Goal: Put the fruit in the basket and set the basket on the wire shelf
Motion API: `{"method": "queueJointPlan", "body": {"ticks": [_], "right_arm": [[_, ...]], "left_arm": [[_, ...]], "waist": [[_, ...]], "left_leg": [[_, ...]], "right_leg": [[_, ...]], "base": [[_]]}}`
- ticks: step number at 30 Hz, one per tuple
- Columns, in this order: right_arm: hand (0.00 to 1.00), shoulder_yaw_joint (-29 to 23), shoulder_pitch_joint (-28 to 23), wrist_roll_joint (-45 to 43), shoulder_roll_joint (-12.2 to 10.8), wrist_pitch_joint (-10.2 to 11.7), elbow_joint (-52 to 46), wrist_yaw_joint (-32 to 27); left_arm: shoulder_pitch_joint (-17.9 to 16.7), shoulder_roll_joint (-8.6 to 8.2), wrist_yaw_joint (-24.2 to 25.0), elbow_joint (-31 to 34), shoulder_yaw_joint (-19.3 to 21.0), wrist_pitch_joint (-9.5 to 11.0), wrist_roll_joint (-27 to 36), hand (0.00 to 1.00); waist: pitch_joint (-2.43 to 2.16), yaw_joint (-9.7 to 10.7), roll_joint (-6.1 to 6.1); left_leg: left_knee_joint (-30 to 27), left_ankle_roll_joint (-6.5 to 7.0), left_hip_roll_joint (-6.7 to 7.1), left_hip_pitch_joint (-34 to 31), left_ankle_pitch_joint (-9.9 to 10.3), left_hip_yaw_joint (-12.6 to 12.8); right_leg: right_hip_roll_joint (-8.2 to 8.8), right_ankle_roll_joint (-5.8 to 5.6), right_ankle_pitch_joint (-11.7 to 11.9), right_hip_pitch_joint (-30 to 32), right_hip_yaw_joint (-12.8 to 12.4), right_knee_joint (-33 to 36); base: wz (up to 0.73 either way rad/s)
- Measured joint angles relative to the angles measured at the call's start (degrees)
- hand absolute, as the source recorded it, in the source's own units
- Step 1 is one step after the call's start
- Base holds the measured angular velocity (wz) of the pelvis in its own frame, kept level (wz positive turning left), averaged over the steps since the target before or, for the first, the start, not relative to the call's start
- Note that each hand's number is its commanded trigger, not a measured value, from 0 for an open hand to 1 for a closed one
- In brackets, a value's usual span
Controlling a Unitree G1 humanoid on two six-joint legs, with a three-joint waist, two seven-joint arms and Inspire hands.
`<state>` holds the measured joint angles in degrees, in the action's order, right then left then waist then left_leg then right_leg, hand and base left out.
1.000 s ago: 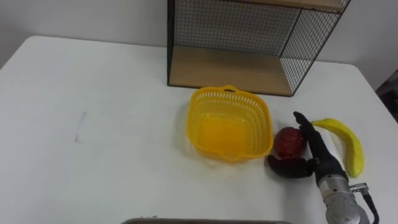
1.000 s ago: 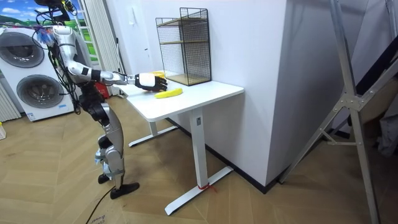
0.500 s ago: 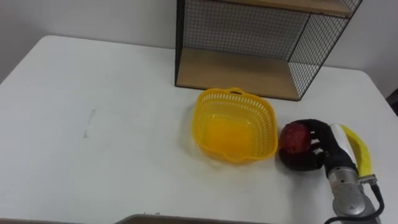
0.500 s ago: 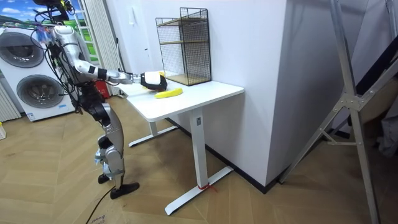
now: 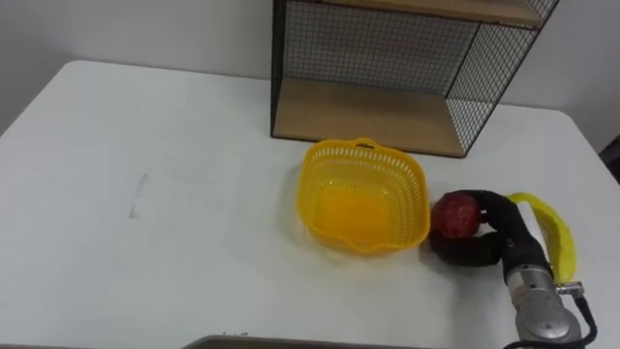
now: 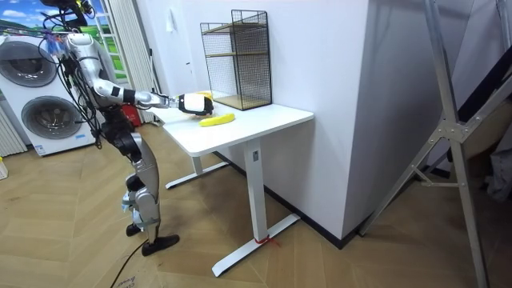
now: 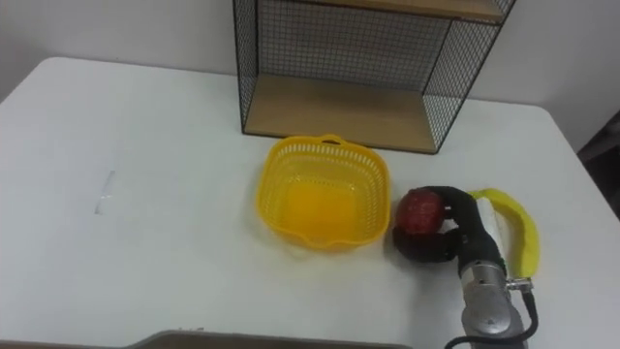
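A red apple [image 5: 456, 214] rests on the white table [image 5: 194, 174] just right of the yellow plastic basket [image 5: 363, 195]. My right hand [image 5: 489, 235] comes in from the lower right, fingers and thumb curled round the apple [image 7: 420, 212]. The basket [image 7: 323, 190] is empty and stands in front of the wire shelf [image 5: 397, 68]. A yellow banana [image 5: 552, 230] lies to the right of my hand, partly hidden behind it. In the room view I stand at the table's long side, right arm stretched to the hand [image 6: 190, 103] by the banana [image 6: 217, 120].
The wire shelf [image 7: 368, 58] has a wooden bottom board and an upper board, with its open side facing me. The table's left half [image 7: 126, 174] is bare apart from a faint mark. Washing machines [image 6: 36, 96] stand behind me.
My right hand's fingers went from straight beside the apple to curled round it. The camera shifted slightly early on.
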<state>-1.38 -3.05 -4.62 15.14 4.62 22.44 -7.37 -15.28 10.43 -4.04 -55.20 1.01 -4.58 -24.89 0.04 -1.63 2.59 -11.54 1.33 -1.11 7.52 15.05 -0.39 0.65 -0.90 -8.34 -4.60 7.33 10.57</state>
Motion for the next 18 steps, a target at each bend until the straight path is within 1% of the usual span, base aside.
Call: {"method": "queueJointPlan", "body": {"ticks": [1,2,4,5,7,9,12,14,18], "right_arm": [[1.0,0.0,-0.16,0.04,-0.02,-0.04,-1.51,-0.01],[1.0,-0.03,-0.2,0.02,-0.01,-0.28,-3.87,-0.04],[1.0,-0.16,-0.19,0.05,-0.01,-0.31,-8.24,-0.32],[1.0,-0.16,-0.2,0.09,-0.01,-0.3,-10.82,-0.68],[1.0,-0.15,-0.2,1.01,0.0,-0.28,-14.24,-1.11],[1.0,-0.13,-0.19,2.39,0.0,-0.27,-16.96,-1.22],[1.0,-0.13,-0.19,3.76,0.01,-0.27,-19.69,-1.24],[1.0,-0.14,-0.2,4.03,0.08,-0.32,-21.69,-1.22],[1.0,-0.15,-0.2,3.95,1.19,-0.33,-25.62,-1.18]], "left_arm": [[0.02,0.0,0.41,0.07,0.01,0.04,-0.51,0.0],[-0.01,-0.01,0.88,0.06,0.02,0.1,-1.1,0.0],[-0.2,-0.14,1.0,0.02,0.08,0.22,-1.12,0.0],[-0.49,-0.2,0.99,0.03,0.07,0.37,-1.04,0.0],[-0.49,-0.29,0.88,0.04,0.06,0.54,-0.93,0.0],[-0.49,-0.29,0.78,0.04,0.06,0.88,-0.94,0.0],[-0.59,-0.29,0.68,-0.04,0.03,0.97,-0.62,0.0],[-0.62,-0.29,0.7,-0.07,-0.01,0.97,-0.6,0.0],[-0.52,-0.28,0.78,-0.07,-0.02,0.98,-0.63,0.0]], "waist": [[-0.06,0.01,-0.07],[-0.18,0.02,-0.42],[-0.24,0.02,-1.07],[-0.39,0.11,-1.38],[-0.46,0.09,-1.61],[-0.4,-0.06,-1.54],[-0.2,0.05,-1.09],[0.15,0.26,-0.68],[0.14,0.34,-0.6]], "left_leg": [[0.05,0.0,0.01,-0.07,0.0,0.05],[0.09,0.0,0.01,-0.32,0.0,0.22],[0.12,0.01,0.0,-0.32,-0.01,0.43],[0.14,0.01,0.0,-0.17,-0.01,0.5],[0.05,0.0,-0.03,0.01,-0.05,0.5],[0.02,0.0,-0.03,0.02,-0.05,0.49],[0.03,0.0,-0.03,0.05,-0.04,0.47],[0.34,-0.01,-0.02,-0.06,-0.03,0.35],[0.36,-0.01,-0.01,-0.22,-0.03,0.45]], "right_leg": [[0.0,0.0,0.0,0.12,-0.03,0.02],[0.0,0.0,0.0,0.53,-0.22,0.1],[-0.01,0.03,0.02,0.64,-0.34,0.11],[-0.01,0.03,0.02,0.59,-0.35,0.12],[0.0,0.03,0.02,0.46,-0.33,0.09],[0.01,0.03,0.02,0.42,-0.31,0.06],[0.03,0.02,0.01,0.32,-0.29,0.06],[0.03,0.02,0.01,0.37,-0.25,0.05],[0.0,0.02,0.01,0.64,-0.42,0.06]], "base": [[-0.05],[-0.07],[-0.06],[0.0],[0.0],[0.0],[0.0],[0.0],[0.0]]}}
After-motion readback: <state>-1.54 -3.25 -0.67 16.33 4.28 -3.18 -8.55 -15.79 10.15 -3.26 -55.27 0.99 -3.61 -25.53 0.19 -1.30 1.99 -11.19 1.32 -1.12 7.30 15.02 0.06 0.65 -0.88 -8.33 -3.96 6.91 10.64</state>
